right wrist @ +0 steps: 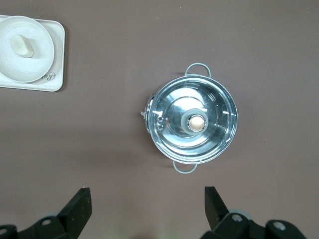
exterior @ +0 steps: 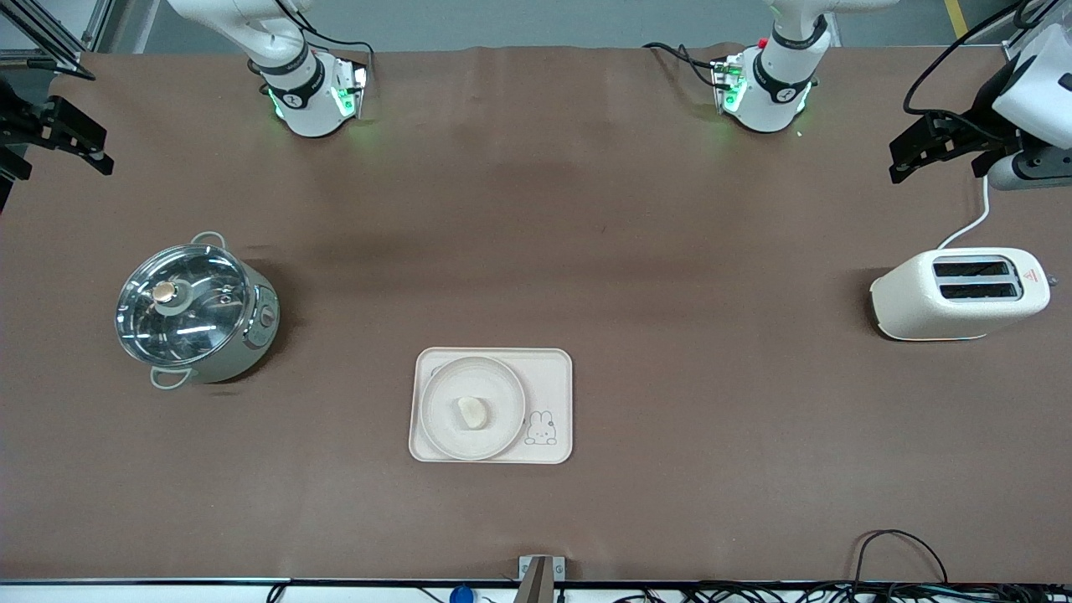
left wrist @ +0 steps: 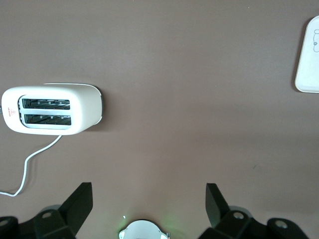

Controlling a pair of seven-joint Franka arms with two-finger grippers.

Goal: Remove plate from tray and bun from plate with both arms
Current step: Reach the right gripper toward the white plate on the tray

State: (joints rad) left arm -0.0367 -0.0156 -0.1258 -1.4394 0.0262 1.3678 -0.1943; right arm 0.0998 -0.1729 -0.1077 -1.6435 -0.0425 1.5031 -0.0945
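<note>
The round cream plate (exterior: 444, 394) lies on the rectangular rabbit tray (exterior: 548, 377), at the tray's end toward the right arm. The small pale bun (exterior: 471, 412) lies in the middle of the plate. Plate (right wrist: 12, 62) and bun (right wrist: 23, 46) also show in the right wrist view. My right gripper (exterior: 84, 146) is open and empty, up in the air at the right arm's end of the table, over bare table beside the pot. My left gripper (exterior: 913, 159) is open and empty, raised at the left arm's end, over bare table beside the toaster. Both arms wait.
A steel pot (exterior: 194, 311) with a glass lid stands toward the right arm's end, also in the right wrist view (right wrist: 192, 124). A cream toaster (exterior: 959, 295) with a white cord stands toward the left arm's end, also in the left wrist view (left wrist: 50, 109).
</note>
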